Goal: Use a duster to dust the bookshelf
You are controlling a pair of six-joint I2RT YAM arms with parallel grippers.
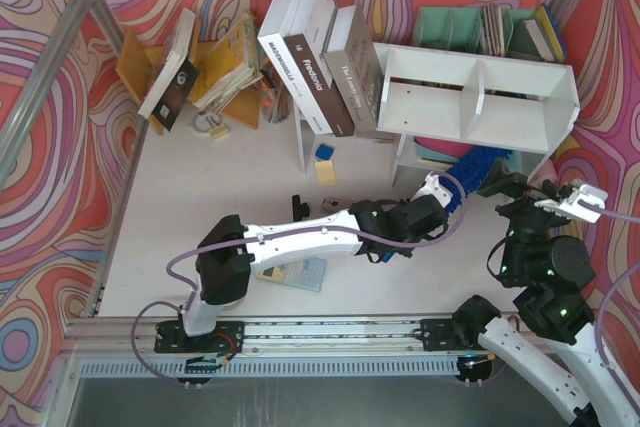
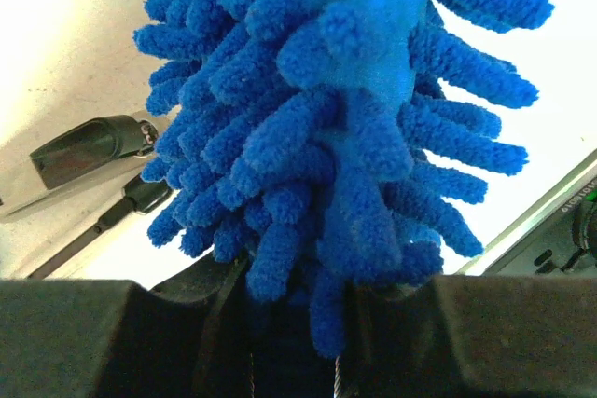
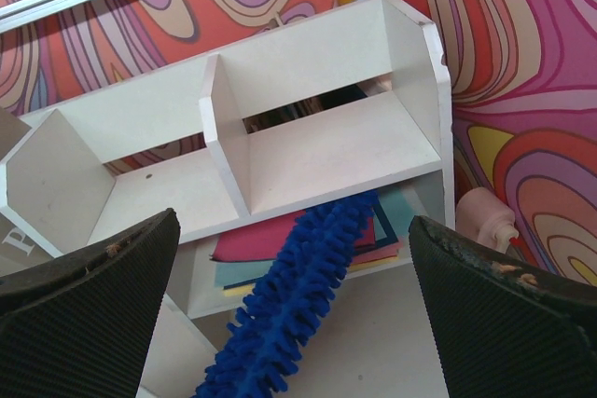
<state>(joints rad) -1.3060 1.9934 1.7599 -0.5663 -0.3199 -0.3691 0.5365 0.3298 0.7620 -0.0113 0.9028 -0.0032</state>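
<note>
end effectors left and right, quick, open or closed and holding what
Left end effector: closed, holding the duster.
Right end effector: open, holding nothing.

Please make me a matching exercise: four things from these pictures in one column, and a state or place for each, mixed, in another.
1. fluffy royal-blue microfibre duster
2. wide white board bookshelf
3. left claw
4. right claw

a. open, holding nothing
b. tip at the lower level
c. shut on the duster
d. split by one upright divider

Pairs: 1-b, 2-d, 3-c, 4-a.
</note>
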